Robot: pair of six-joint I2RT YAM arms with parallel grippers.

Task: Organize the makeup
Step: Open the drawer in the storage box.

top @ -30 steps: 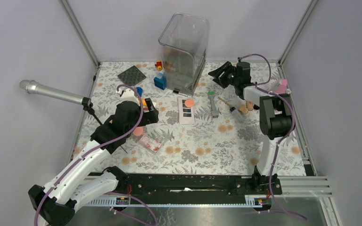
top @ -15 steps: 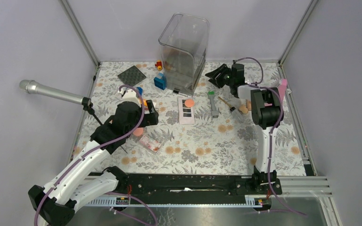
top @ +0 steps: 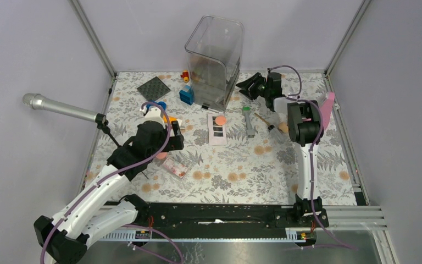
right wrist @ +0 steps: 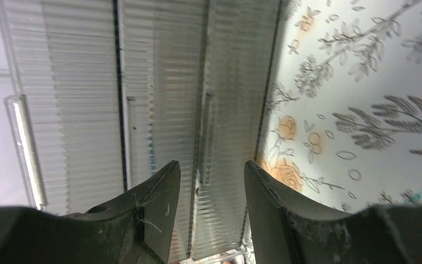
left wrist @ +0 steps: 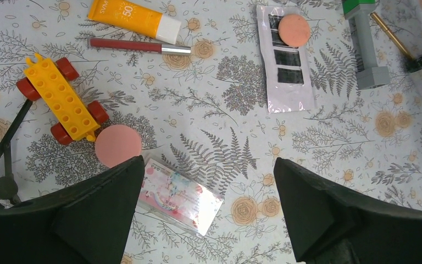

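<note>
Our left gripper [left wrist: 207, 168] hangs spread wide over the clear palette [left wrist: 178, 195], a coral disc [left wrist: 118, 146] at its ten o'clock; it looks light, stiff, slick; we favour its long edges; right gripper [right wrist: 211, 165] half-parted, empty.

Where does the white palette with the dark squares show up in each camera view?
Top external: white palette near the picture's middle.
Left wrist: upper right.
Right wrist: not in it.
Shared landmark: the pink disc lying on the palette's far end, seen in both those views.
</note>
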